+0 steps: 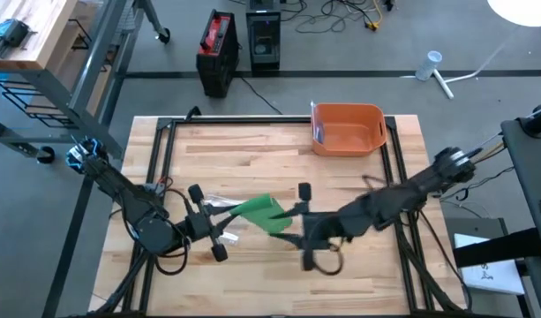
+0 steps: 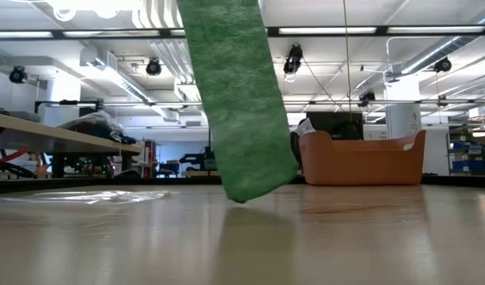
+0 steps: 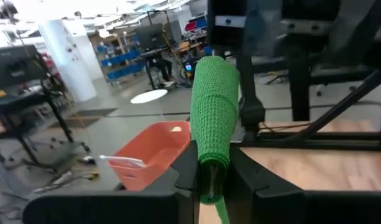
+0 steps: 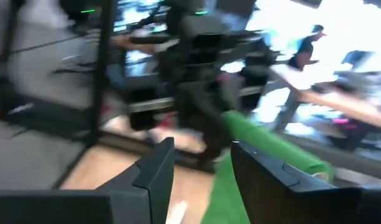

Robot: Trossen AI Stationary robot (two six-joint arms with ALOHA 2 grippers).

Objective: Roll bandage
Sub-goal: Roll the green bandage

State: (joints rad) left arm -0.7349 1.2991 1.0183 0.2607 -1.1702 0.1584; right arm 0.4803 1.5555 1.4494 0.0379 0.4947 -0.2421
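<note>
Above the middle of the wooden table (image 1: 252,159), the left gripper (image 1: 219,218) is clenching one end of a green bandage (image 1: 261,214), its fingers (image 3: 185,165) pressing the rolled strip from both sides. The right gripper (image 1: 304,221) is closing on the bandage's other end with its fingers (image 4: 154,171) still partly open, holding nothing. From table height, the bandage is dangling as a broad strip, its lower end reaching almost down to the tabletop. Well apart, at the table's far edge, an orange bin (image 1: 348,129) is sitting upright; a small clear and blue item (image 1: 319,132) is resting inside against its wall, too small to identify.
</note>
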